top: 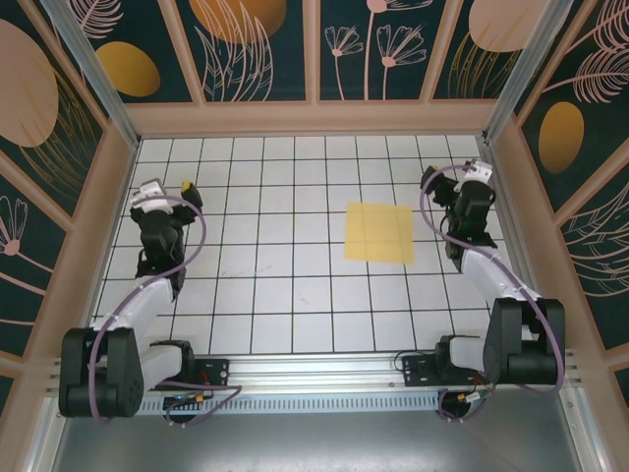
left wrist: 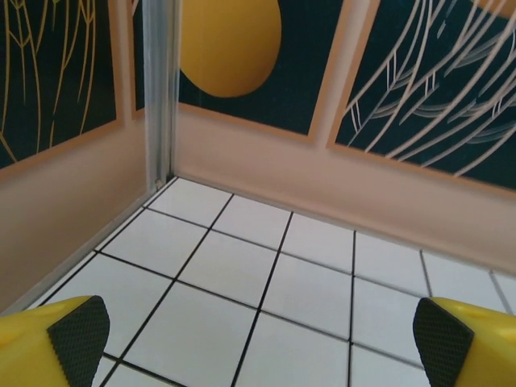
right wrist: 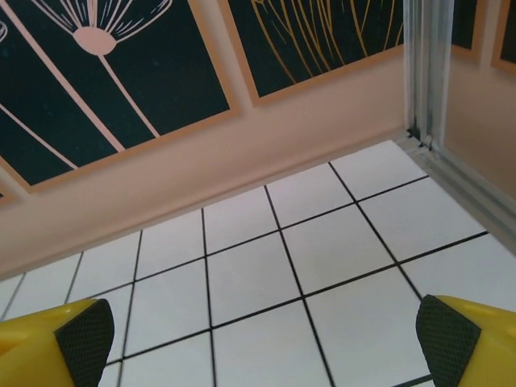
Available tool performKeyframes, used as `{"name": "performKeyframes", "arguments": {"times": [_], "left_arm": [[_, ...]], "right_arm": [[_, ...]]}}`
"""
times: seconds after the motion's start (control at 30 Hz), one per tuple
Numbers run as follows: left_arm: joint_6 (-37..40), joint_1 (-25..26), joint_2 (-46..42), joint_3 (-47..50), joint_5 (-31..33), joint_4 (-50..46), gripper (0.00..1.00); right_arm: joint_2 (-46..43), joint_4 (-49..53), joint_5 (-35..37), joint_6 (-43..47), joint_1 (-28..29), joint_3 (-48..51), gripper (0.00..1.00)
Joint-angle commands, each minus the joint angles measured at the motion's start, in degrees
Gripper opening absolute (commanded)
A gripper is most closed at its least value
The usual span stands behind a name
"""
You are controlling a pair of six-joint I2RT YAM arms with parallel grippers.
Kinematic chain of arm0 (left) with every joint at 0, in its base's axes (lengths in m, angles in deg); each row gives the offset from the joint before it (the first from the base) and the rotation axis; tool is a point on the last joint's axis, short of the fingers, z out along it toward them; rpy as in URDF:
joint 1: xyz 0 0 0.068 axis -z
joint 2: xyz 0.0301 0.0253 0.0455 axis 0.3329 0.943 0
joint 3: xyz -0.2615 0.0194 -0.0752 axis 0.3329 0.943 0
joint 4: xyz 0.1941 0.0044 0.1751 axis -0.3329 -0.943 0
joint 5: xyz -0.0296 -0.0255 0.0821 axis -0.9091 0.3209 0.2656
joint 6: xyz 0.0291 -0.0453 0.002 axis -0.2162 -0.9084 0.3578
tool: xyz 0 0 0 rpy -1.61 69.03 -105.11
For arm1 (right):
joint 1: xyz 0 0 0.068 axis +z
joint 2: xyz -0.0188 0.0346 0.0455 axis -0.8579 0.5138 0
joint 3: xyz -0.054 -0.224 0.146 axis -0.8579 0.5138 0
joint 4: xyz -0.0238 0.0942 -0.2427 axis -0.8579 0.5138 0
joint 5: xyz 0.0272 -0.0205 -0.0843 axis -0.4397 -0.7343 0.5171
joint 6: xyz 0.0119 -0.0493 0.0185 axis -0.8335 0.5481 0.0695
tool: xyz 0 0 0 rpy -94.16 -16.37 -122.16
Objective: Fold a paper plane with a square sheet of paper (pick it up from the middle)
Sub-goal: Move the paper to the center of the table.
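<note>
Currently, top view: the square sheet of paper [top: 379,233] lies flat on the white gridded table [top: 295,295], toward 3 o'clock from the table's centre. Pale yellow, unfolded as far as can be seen, no crease visible. Its edges run nearly along the grid lines, with a slight skew. Nothing touches it.

Left gripper [top: 169,190]: sits at about 9 o'clock on the table, near the left wall and well apart from the sheet. Left wrist view: left gripper [left wrist: 258,343] has its jaws spread wide, with one yellow finger in each lower corner and the dark ribbed pads [left wrist: 79,339] facing inward. Only bare tiles lie between them and nothing is held. Beyond the fingers is a table corner, where an aluminium post [left wrist: 161,89] meets the peach-coloured skirting, at about 11 o'clock in that view.

Right gripper [top: 454,179]: at about 2 o'clock on the table, close to the right wall. The sheet lies toward 8 o'clock from it, near but not touching. Right wrist view: right gripper [right wrist: 258,343] is likewise spread wide, with pads [right wrist: 447,343] at the lower corners, bare tiles between them and nothing gripped. A second aluminium post [right wrist: 425,64] stands at 1 o'clock in that view.

Both arms are bent, with their bases on the rail at 6 o'clock. Dark panels with botanical prints enclose the table on three sides.
</note>
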Motion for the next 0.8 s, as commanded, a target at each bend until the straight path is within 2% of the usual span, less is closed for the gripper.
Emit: {"name": "performKeyframes", "arguments": {"times": [0.0,0.1,0.2,0.33,0.43,0.77], "left_arm": [[-8.5,-0.3,-3.4,-5.4,1.5,-19.0,0.99],[-12.1,-0.3,-5.0,-9.1,-0.4,-25.8,0.99],[-11.6,-0.3,-5.9,-10.8,-5.8,-28.3,0.99],[-12.1,-0.3,-6.0,-11.9,-10.5,-29.9,0.99],[-10.9,-0.3,-5.1,-13.0,-14.1,-31.4,0.99],[-11.6,-0.3,-1.4,-14.2,-14.9,-32.8,0.99]], "right_arm": [[3.1,18.5,-2.6,-7.8,1.6,-5.5,0.99],[6.3,22.2,-6.6,-11.8,4.5,-8.2,0.99],[9.5,22.9,-9.0,-16.0,8.6,-9.4,0.99],[14.9,26.3,-11.0,-17.2,13.0,-13.1,0.99],[20.4,32.1,-8.1,-17.4,15.6,-17.6,0.99],[31.6,38.8,-4.0,-19.1,19.2,-25.0,0.99]]}}
